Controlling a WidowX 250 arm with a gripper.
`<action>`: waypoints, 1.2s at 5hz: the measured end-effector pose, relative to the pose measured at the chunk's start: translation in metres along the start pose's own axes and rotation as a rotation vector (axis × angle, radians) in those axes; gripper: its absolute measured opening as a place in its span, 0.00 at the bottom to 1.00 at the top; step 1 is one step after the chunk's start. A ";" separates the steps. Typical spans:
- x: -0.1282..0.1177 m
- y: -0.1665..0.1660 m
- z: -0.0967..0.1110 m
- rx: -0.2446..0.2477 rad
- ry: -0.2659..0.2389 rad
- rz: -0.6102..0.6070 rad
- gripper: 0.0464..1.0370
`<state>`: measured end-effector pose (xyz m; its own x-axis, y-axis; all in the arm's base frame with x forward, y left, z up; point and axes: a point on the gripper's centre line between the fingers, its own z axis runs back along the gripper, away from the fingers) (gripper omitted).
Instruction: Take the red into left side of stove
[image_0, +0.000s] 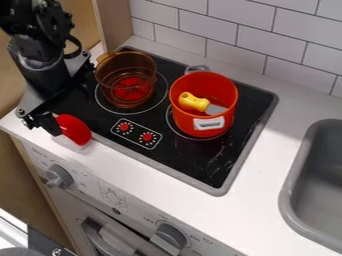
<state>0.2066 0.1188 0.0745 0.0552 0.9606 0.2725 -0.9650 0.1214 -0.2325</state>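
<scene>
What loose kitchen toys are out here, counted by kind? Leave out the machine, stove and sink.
Pots: 2, one amber and one red
Yellow-handled tools: 1, inside the red pot
Red pieces: 1, at the gripper; I can't tell what it is
Total: 4

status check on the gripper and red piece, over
black two-finger gripper at left edge of black flat stove, flat rounded red piece right at its tip, grip unclear, see-through amber pot on stove's left side, maybe in the way
</scene>
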 end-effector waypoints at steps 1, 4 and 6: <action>0.002 0.000 -0.008 0.008 -0.014 -0.012 0.96; 0.003 0.006 -0.029 0.010 -0.035 0.003 0.96; -0.001 0.019 -0.040 -0.012 -0.057 0.030 0.96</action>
<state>0.1984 0.1301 0.0329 0.0117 0.9480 0.3181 -0.9629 0.0964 -0.2520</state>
